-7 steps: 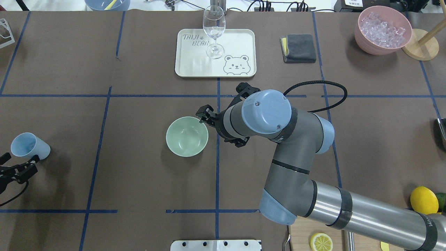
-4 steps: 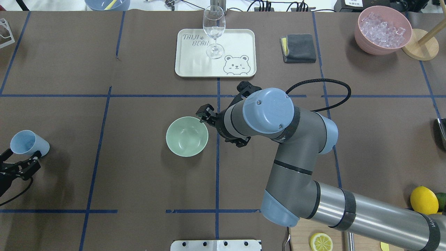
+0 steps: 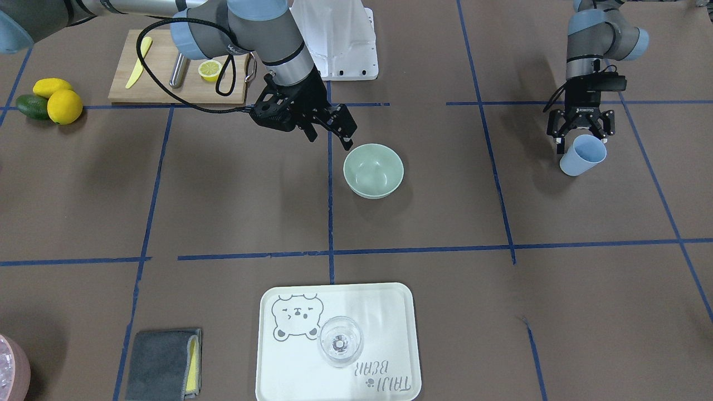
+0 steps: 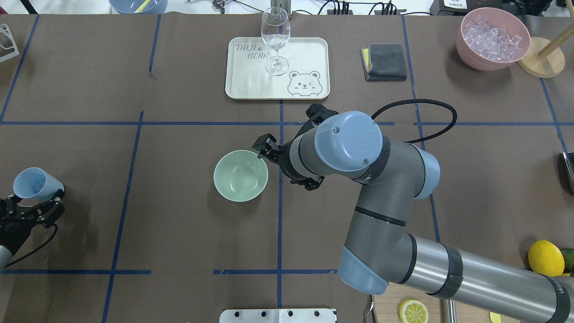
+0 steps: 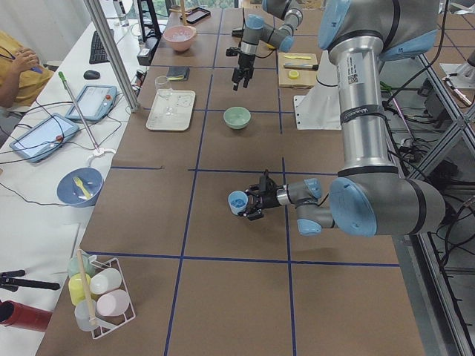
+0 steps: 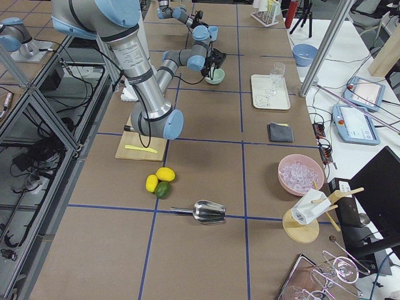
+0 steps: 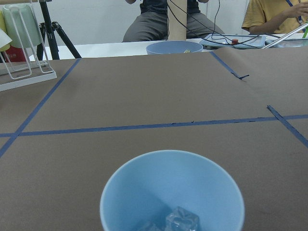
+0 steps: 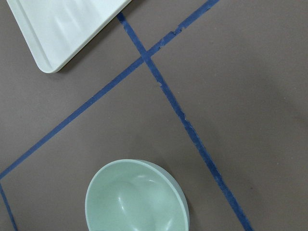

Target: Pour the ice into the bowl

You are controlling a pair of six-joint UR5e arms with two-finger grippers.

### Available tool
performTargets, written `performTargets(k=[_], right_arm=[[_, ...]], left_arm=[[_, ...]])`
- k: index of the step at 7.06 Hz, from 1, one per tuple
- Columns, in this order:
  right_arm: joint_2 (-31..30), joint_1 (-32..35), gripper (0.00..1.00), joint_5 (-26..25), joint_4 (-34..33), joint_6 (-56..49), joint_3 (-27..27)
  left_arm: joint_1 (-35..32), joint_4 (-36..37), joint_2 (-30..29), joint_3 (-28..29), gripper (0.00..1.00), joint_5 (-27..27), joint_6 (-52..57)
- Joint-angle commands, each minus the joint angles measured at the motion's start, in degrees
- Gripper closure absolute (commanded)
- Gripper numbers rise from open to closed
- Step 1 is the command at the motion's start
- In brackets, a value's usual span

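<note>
I logged the bowl (image 3: 373,170) empty; ice (image 7: 182,222) sat in the cup (image 3: 582,157) by the open left gripper (image 3: 581,136), well apart. Beside bowl, right gripper (image 3: 330,133) gaped; pour judged undone.

Right arm (image 4: 385,188): matt grey links, pale-blue round joint caps with small screws, silver tube forearm, black bands. Black cable (image 4: 426,100) looped off wrist. Black two-finger right claw (image 3: 330,139). Left arm (image 3: 582,55): same grey and blue; black left claw (image 3: 582,143), small white lettering on body.
</note>
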Motion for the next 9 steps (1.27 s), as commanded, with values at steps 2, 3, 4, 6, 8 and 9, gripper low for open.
performTargets(k=[2, 3, 4, 6, 8, 9], right_arm=[[0.1, 0.0, 0.00, 0.2, 0.0, 0.0, 0.0], [0.1, 0.5, 0.00, 0.6, 0.0, 0.0, 0.0], [0.1, 0.8, 0.00, 1.5, 0.0, 0.0, 0.0], [0.1, 0.9, 0.00, 1.5, 0.0, 0.0, 0.1], [0.1, 0.9, 0.00, 1.5, 0.0, 0.0, 0.0], [0.0, 0.9, 0.00, 1.5, -0.2, 0.0, 0.0]], left_arm=[[0.0, -0.1, -2.9, 2.0, 0.01, 0.3, 3.2], [-0.3, -0.1, -3.0, 2.1, 0.02, 0.3, 3.2], [-1.1, -0.2, -3.0, 2.1, 0.01, 0.3, 3.2], [-2.7, -0.1, -3.7, 2.1, 0.02, 0.2, 3.0], [-3.9, 0.1, -4.6, 3.1, 0.02, 0.2, 2.8], [-4.1, 0.0, -4.7, 3.8, 0.06, 0.2, 2.6]])
